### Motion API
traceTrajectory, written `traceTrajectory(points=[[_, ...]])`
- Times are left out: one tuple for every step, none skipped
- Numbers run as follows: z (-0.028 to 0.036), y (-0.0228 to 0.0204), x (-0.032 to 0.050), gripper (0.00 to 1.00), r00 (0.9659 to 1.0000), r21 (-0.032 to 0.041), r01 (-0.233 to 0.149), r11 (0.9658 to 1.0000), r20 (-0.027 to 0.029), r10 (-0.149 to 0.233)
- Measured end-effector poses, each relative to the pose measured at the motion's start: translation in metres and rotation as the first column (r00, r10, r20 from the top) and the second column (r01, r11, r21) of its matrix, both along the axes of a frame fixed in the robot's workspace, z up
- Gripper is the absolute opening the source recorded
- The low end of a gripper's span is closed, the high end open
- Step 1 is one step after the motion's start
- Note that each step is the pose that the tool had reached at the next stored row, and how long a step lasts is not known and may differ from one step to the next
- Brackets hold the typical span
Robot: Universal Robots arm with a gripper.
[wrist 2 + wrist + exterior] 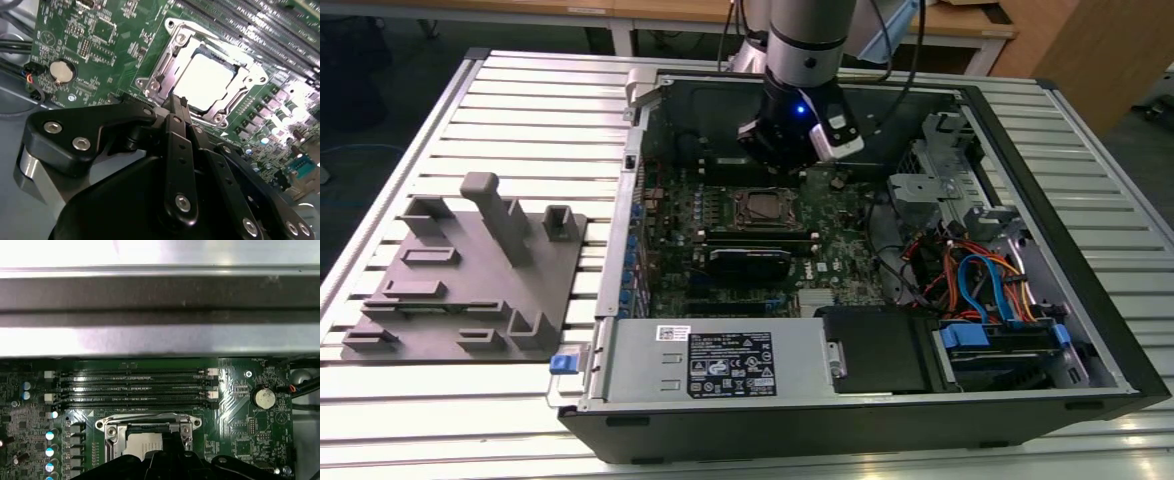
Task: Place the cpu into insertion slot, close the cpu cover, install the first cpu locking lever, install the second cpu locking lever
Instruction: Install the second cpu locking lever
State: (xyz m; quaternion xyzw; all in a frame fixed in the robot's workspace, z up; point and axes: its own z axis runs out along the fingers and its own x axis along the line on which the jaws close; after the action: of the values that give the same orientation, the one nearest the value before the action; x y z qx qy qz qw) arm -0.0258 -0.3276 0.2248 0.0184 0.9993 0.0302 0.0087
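In the exterior view my gripper (782, 166) hangs inside the open computer case, just beyond the far edge of the insertion slot (763, 207). The cpu (204, 81) lies flat in the slot, its pale face showing through the window of the cpu cover (171, 57), which lies down over it. My black fingers (176, 131) are pressed together with nothing between them, their tips close to the socket's rim. In the first wrist view the cover (150, 418) and the cpu (142, 442) sit just past the fingertips (173, 441). I cannot tell how the locking levers stand.
Long black memory slots (135, 385) run beside the socket. A coin battery (62, 71) sits on the green board. The case wall (160, 295) rises close behind. A power supply (720, 360) and cables (974, 280) fill the near side. A grey fixture plate (467, 280) lies at the exterior view's left.
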Motion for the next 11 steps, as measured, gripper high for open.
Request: traceTrajectory(points=[[0.0, -0.0016, 0.0, 0.11, 1.0, 0.0, 0.0, 1.0, 0.0, 0.0], [0.0, -0.0033, 0.0, 0.11, 1.0, 0.0001, 0.0, 1.0, 0.0, 0.0], [-0.0001, -0.0049, 0.0, 0.11, 1.0, 0.0002, 0.0, 1.0, 0.0001, 0.0], [0.0, -0.0064, 0.0, 0.11, 1.0, 0.0001, 0.0, 1.0, 0.0001, 0.0], [0.0, -0.0077, 0.0, 0.11, 1.0, 0.0001, 0.0, 1.0, 0.0, 0.0], [0.0, -0.0089, 0.0, 0.11, 1.0, 0.0001, 0.0, 1.0, 0.0, 0.0], [0.0, -0.0099, 0.0, 0.11, 1.0, 0.0001, 0.0, 1.0, 0.0, 0.0], [0.0, -0.0108, 0.0, 0.11, 1.0, 0.0001, 0.0, 1.0, 0.0001, 0.0], [0.0, -0.0115, 0.0, 0.11, 1.0, 0.0002, 0.0, 1.0, 0.0001, 0.0], [-0.0001, -0.0121, 0.0, 0.11, 1.0, 0.0002, 0.0, 1.0, 0.0001, 0.0], [-0.0001, -0.0124, 0.0, 0.11, 1.0, 0.0002, 0.0, 1.0, 0.0001, 0.0]])
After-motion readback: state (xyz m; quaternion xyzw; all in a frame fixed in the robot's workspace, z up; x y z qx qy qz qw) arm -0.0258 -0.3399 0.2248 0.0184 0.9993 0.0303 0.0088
